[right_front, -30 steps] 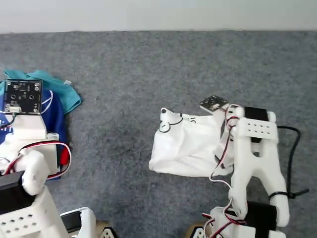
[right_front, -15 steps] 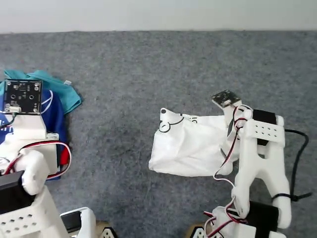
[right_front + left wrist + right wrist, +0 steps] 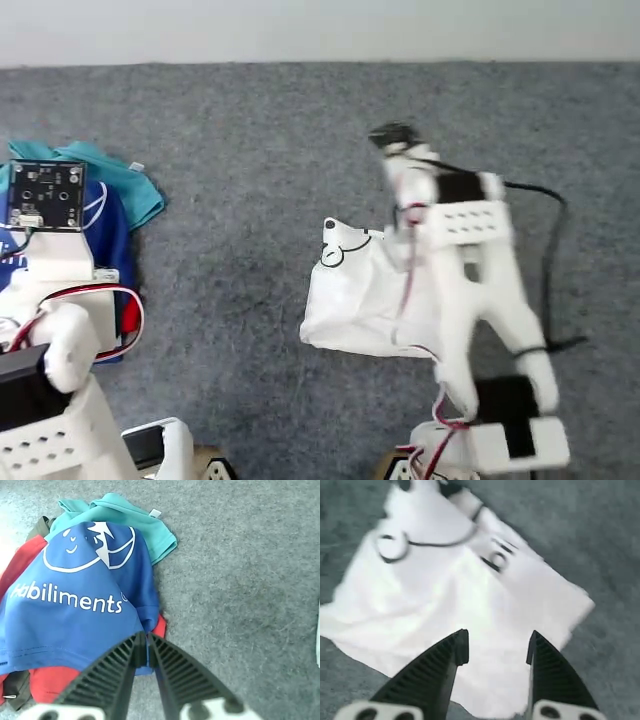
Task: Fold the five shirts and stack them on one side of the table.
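Shirt (image 3: pixel 350 290), white, lies under the right tool (image 3: pixel 497 642), apart probably to fold it; left tool (image 3: pixel 147 642), together, over left-edge stack (image 3: pixel 75 605).

the table (image 3: pixel 250 150) has a grey, fuzzy top. a white shirt (image 3: pixel 355 295) with black marks lies on it near the middle, a bit crumpled. well apart from it, at one side, lies a pile of shirts (image 3: pixel 120 230). a teal shirt (image 3: pixel 130 517) and a red shirt (image 3: pixel 47 680) touch the table. a blue shirt (image 3: pixel 75 605) lies on top of them. a bit of dark cloth (image 3: pixel 39 527) pokes out beside the red one.
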Tool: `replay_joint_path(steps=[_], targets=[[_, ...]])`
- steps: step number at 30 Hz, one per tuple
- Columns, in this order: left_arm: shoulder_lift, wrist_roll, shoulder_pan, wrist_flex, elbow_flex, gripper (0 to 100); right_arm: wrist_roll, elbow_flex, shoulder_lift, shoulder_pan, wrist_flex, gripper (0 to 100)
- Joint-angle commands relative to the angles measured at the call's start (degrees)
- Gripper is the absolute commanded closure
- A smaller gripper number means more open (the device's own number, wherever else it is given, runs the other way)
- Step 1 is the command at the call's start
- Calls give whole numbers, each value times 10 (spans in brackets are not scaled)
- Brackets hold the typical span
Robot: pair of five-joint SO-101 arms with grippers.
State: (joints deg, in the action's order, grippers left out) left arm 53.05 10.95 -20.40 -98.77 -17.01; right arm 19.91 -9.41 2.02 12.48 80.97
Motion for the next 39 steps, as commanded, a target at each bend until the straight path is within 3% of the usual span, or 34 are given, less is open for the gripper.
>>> replay_joint_path(steps=[1,5,10,14,20,24,28,33,39], targets=[[3,2,-1,5,1,986,-4,45,-52,46,-22,868],[3,2,-2,4,1,986,-4,108,-126,53,-38,994],[3,2,-1,7,-22,986,-4,178,-198,54,-24,976],[4,2,-3,5,-29,986,33,186,-233,46,63,990],[4,2,-2,8,-28,986,64,186,-211,-30,211,990],[4,2,0,8,-27,986,67,161,-160,-103,220,990],[4,2,0,8,-27,986,120,85,-104,-153,220,990],[4,2,0,8,-27,986,121,99,-38,-87,204,990],[4,2,0,8,-28,986,121,128,-60,20,74,990]])
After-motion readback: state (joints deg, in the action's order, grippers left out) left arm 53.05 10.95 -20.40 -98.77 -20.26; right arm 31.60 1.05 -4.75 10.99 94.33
